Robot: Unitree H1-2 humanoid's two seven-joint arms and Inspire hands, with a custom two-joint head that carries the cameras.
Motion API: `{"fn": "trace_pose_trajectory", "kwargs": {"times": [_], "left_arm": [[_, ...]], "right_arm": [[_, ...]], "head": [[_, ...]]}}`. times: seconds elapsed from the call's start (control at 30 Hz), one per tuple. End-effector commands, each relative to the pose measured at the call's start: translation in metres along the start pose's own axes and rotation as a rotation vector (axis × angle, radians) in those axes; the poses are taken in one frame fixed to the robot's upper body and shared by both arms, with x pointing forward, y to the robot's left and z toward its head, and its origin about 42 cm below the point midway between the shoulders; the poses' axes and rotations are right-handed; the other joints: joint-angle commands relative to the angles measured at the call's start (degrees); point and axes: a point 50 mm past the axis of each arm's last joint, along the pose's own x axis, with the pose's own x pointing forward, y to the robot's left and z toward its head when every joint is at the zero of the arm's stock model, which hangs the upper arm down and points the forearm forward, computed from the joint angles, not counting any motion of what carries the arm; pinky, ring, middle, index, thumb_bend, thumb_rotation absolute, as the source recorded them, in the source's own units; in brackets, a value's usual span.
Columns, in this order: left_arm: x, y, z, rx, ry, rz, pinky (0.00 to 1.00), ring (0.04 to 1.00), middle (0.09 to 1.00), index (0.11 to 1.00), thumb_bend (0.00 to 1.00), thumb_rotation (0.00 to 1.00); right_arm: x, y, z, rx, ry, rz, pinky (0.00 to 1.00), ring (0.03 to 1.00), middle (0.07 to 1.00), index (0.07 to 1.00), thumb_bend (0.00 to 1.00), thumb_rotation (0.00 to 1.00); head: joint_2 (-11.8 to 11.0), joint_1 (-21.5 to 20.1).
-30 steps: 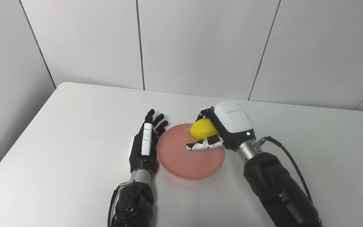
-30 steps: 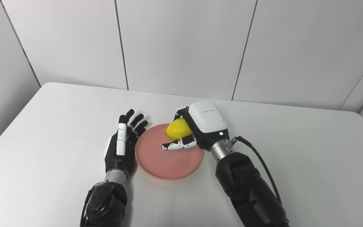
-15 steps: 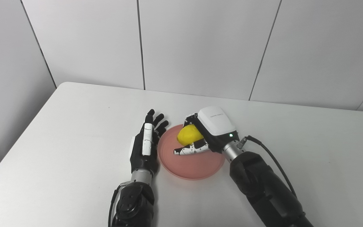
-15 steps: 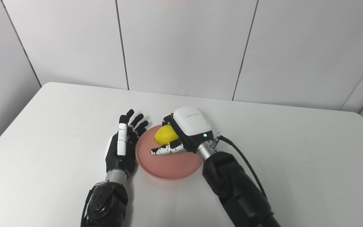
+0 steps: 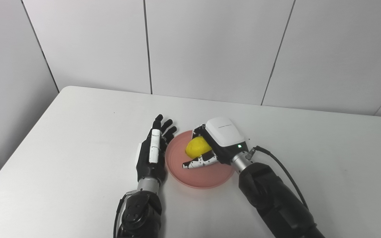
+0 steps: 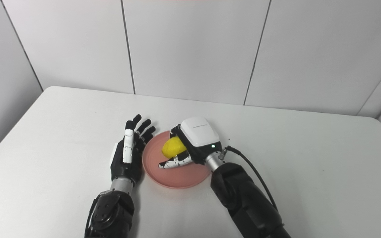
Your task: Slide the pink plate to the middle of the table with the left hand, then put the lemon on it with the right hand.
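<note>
White table (image 5: 61, 138), grey panelled wall behind.
Right hand (image 5: 215, 145) grips a lemon (image 5: 197, 147) over the pink plate (image 5: 207, 175); left hand (image 5: 152, 152), fingers straight and spread, rests beside its rim.

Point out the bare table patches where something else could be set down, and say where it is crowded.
Bare table runs right of the right hand and its arm, to the far edge. Another wide patch lies left of the left hand; a strip runs between the pink plate and the wall. It is crowded mid-table: the left hand flanks the plate, and the right hand holds the lemon over it.
</note>
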Motion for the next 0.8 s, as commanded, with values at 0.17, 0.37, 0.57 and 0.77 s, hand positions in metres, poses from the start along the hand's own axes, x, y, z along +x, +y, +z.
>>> {"fn": "trace_pose_trajectory", "kwargs": {"times": [0.17,0.37,0.57,0.77], "left_arm": [[-0.0156,-0.0107,-0.0269,-0.065,0.102,0.047,0.89,0.844,0.879,0.908,0.91,0.82],[-0.0158,-0.011,-0.0272,-0.064,0.106,0.045,0.92,0.847,0.88,0.908,0.91,0.83],[-0.0159,-0.0105,-0.028,-0.062,0.106,0.045,0.92,0.848,0.878,0.915,0.9,0.84],[-0.0158,-0.0107,-0.0278,-0.062,0.101,0.046,0.92,0.852,0.884,0.913,0.9,0.83]], "right_arm": [[0.0111,-0.0212,0.0031,-0.021,-0.035,-0.062,0.2,0.263,0.34,0.343,0.68,0.48],[0.0087,-0.0244,0.0025,-0.022,-0.019,-0.056,0.38,0.482,0.557,0.593,0.77,0.58],[0.0067,-0.0274,0.0008,-0.006,-0.041,-0.078,0.4,0.495,0.591,0.69,0.83,0.6],[0.0062,-0.0291,0.0005,-0.004,-0.045,-0.082,0.47,0.56,0.643,0.719,0.84,0.64]], "head": [[0.13,-0.14],[0.16,-0.23],[0.23,-0.29],[0.21,-0.31]]}}
